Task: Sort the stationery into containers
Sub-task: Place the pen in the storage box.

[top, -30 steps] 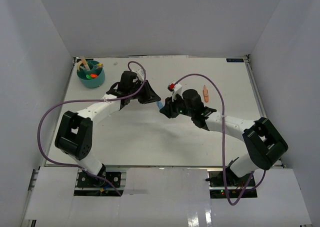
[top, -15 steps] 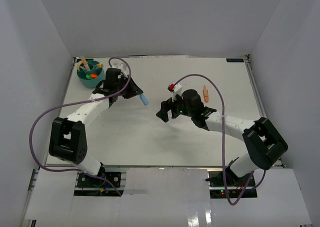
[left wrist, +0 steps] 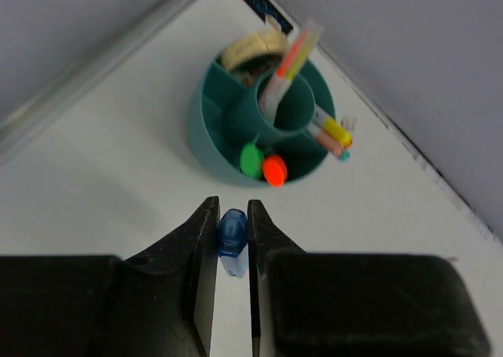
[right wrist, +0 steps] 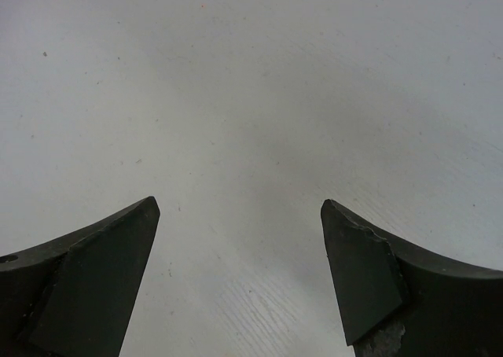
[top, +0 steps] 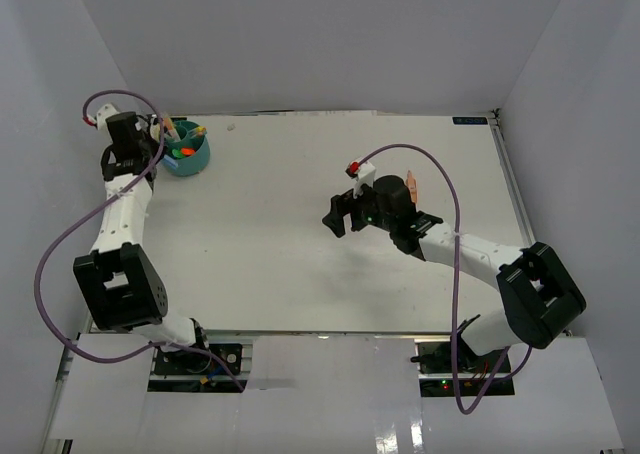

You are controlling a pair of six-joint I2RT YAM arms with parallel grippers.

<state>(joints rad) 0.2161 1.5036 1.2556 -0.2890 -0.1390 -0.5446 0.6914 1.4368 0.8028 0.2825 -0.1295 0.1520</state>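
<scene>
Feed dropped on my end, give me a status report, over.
Left gripper, jaws shut on blue highlighter, just short of teal organiser. Right gripper, jaws open, empty, above table. Nothing between highlighter and organiser.

The teal organiser holds a green cap and an orange cap. The left tool is black, its highlighter blue.
</scene>
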